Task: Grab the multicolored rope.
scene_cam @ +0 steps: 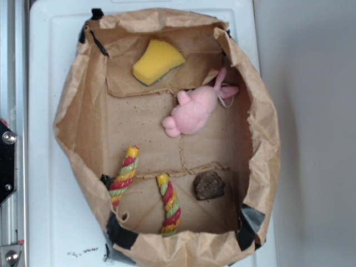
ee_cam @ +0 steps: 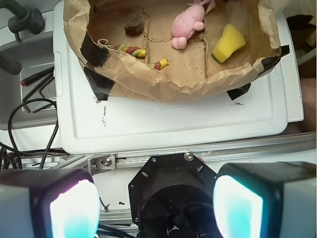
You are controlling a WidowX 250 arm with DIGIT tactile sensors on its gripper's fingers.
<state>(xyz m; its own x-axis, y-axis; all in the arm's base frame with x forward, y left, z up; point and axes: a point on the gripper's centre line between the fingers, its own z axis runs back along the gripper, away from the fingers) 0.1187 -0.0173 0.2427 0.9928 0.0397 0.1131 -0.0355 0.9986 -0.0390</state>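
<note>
Exterior view, left to right: a black mounting bracket (scene_cam: 6,161) sat at the left edge of the frame, beside a white plastic surface (scene_cam: 41,111). On that surface stood a brown paper bag (scene_cam: 75,94), cut down to a shallow tray, with black tape (scene_cam: 119,233) at its corners. The multicolored rope (scene_cam: 123,177) lay at the bag's near-left corner, bent into a U: 2 yellow-tipped ends showed on the floor, while the bend was hidden under the bag's near wall. A yellow sponge (scene_cam: 157,61) lay against the far edge, left of centre. A pink plush bunny (scene_cam: 194,108) lay near the middle, toward the right edge. A dark brown lump (scene_cam: 209,185) rested at the near-right corner, just beside the rope's right end.

Wrist view: black cables (ee_cam: 25,124) lay at the left edge. The gripper (ee_cam: 156,208) was held well apart from the bag (ee_cam: 163,82), its 2 pads (ee_cam: 74,210) spread wide with nothing between them. The rope (ee_cam: 141,55) lay against the bag's nearest wall, untouched.
</note>
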